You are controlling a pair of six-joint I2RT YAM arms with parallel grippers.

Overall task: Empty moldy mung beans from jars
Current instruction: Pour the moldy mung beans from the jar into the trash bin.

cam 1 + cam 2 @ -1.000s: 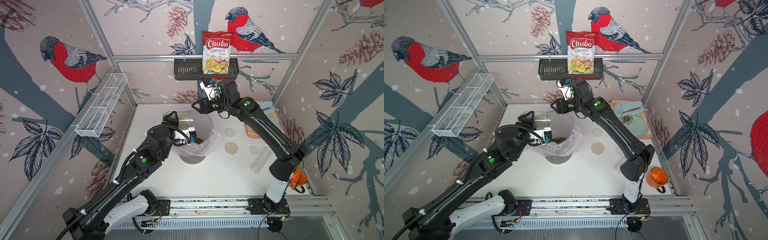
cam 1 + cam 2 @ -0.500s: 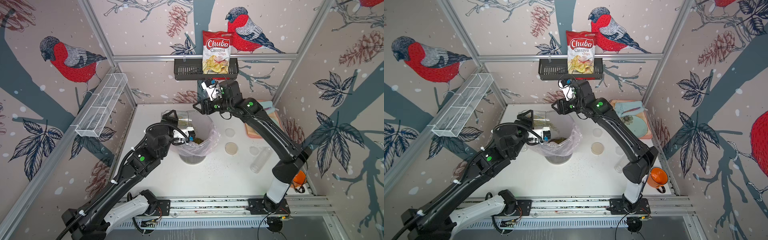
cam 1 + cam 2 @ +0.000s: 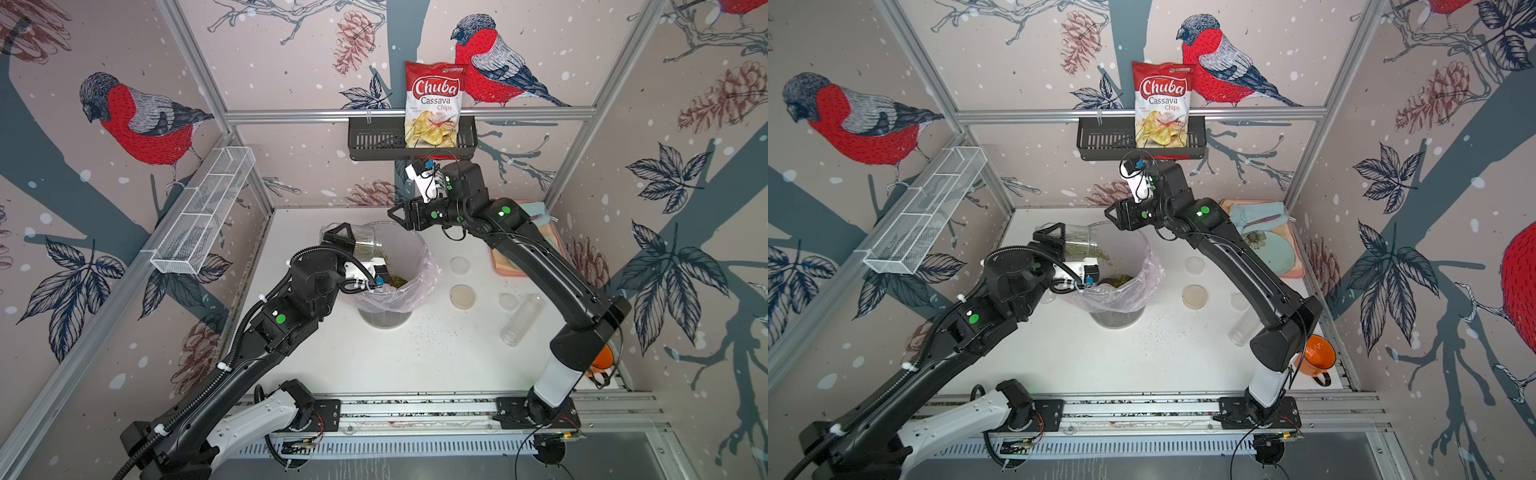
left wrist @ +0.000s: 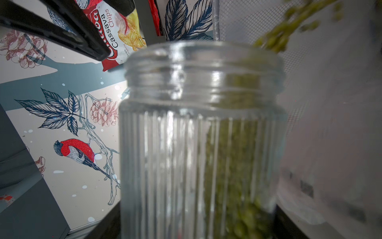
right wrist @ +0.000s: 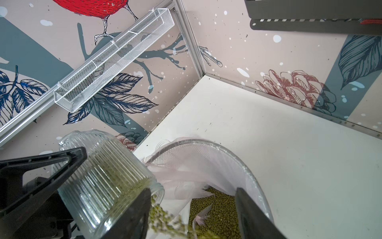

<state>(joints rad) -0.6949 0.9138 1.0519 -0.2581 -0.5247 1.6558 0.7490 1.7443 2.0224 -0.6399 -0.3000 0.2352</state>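
A ribbed clear jar [image 3: 365,245] [image 3: 1077,245] [image 4: 202,144] [image 5: 103,182] lies tilted in my left gripper [image 3: 353,245] [image 3: 1059,245], which is shut on its body. The jar's mouth hangs over the rim of the bin. Mung beans [image 5: 163,217] [image 4: 279,39] stream out of it onto the olive-green heap [image 5: 219,209] [image 3: 395,281] inside the pink liner. My right gripper [image 3: 397,216] [image 3: 1111,216] [image 5: 192,191] hovers above the bin's far rim, open and empty. A tall clear tube jar [image 3: 521,319] [image 3: 1241,328] lies empty on the table to the right.
The mesh bin [image 3: 386,316] [image 3: 1117,318] with the pink liner stands mid-table. A cream lid [image 3: 462,296] and a clear lid [image 3: 459,264] lie to its right. A pink tray [image 3: 1266,237] sits at the back right, an orange mug [image 3: 1316,357] at the front right.
My left wrist has barely moved with the tilted jar. The right arm has barely moved. Neither gripper's opening has changed.
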